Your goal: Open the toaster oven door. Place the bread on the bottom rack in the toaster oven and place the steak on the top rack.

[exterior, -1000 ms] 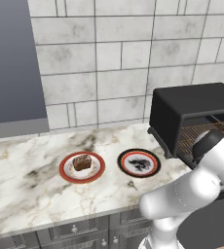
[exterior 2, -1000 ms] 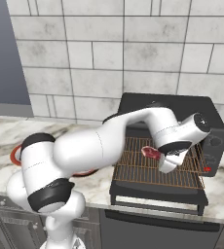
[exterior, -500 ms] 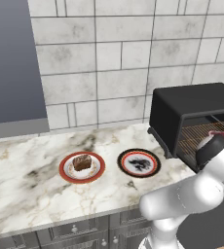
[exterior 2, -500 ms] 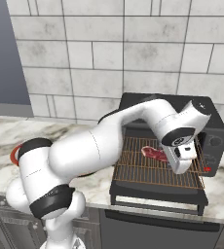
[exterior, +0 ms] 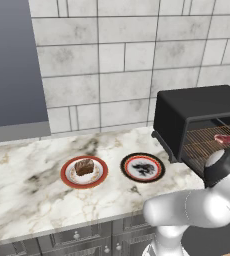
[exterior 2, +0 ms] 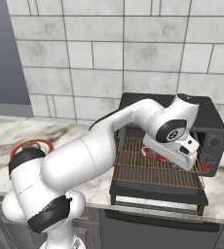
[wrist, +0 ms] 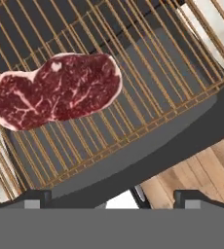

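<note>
The steak [wrist: 55, 91] is a flat, dark-red marbled slab with a pale pink fat rim. It lies on a pulled-out wire rack [wrist: 148, 73] of the toaster oven [exterior 2: 209, 127], just beyond the tool [wrist: 111, 197], whose tips stand spread wide and hold nothing. The bread [exterior: 84, 166] sits on a plate [exterior: 67, 177] far left on the table [exterior: 22, 195].

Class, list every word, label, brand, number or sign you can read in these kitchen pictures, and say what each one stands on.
None: no readable text.
The toaster oven has round knobs and a red dot on its side panel, but no lettering can be made out there.
The steak, the wire rack and both plates carry no writing.
</note>
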Available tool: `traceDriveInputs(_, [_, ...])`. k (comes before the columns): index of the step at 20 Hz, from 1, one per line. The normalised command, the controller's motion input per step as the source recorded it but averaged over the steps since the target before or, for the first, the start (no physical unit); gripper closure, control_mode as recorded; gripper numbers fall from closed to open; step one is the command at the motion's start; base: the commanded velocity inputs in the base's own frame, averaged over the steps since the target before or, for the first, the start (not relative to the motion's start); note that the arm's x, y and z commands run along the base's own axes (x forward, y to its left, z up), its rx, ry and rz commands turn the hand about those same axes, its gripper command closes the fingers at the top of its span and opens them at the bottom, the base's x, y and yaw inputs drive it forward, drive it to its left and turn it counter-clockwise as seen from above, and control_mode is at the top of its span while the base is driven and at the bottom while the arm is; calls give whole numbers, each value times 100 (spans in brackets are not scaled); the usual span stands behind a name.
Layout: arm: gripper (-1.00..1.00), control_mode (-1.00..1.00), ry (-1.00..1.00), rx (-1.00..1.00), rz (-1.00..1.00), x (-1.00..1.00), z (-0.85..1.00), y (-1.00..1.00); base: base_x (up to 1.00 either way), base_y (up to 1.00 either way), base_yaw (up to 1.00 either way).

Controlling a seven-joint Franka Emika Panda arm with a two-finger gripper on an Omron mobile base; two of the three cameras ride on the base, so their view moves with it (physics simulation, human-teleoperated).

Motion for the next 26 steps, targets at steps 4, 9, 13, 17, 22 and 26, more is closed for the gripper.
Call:
traceDriveInputs(4, [-100,-100,0,-4,35,-10,-7,11,0,0,0])
traceDriveInputs(9, [-100,-100,0,-2,26,-2,-4,9,0,0,0])
traceDriveInputs(13, [-100,-100,0,0,22,-16,-7,1,0,0,0])
traceDriveInputs(17, [-100,-100,0,0,7,-11,-14,3,0,0,0])
traceDriveInputs(22, [-100,-100,0,0,0,3,-8,9,0,0,0])
traceDriveInputs(26, [-100,-100,-1,-1,0,1,-10,10,0,0,0])
